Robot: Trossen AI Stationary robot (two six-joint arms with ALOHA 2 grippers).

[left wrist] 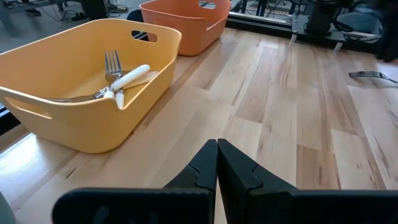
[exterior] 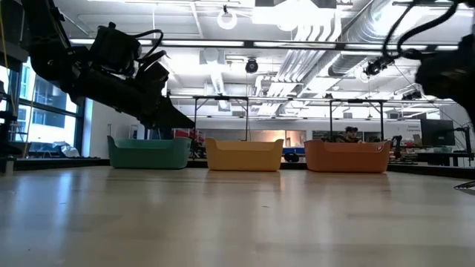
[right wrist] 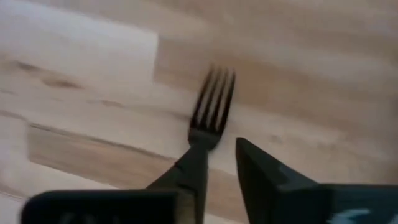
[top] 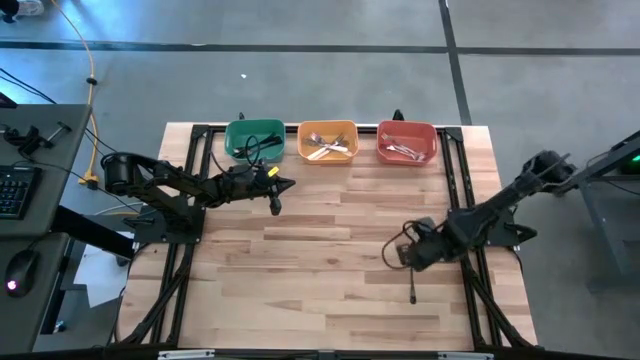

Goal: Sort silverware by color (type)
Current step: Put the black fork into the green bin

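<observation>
One black fork (top: 412, 286) lies flat on the table's near right part, and its tines (right wrist: 212, 102) show in the right wrist view. My right gripper (top: 405, 256) hangs just over the fork's neck, open; one finger (right wrist: 186, 177) covers the handle and the other (right wrist: 267, 180) stands beside it. My left gripper (left wrist: 216, 155) is shut and empty. It hovers over the table (top: 278, 192) just in front of the green bin (top: 255, 138) and the yellow bin (top: 327, 140). My right gripper comes at the black fork from above, near its neck (right wrist: 202, 144). One finger hides the handle, so I cannot tell whether it touches the fork. The fork lies flat on the wood.
Three bins stand in a row at the far edge. The green one holds black utensils, the yellow bin (left wrist: 81, 93) holds white-handled forks (left wrist: 127, 78), and the red bin (top: 407, 142) holds more silverware. Bare wood lies between the arms.
</observation>
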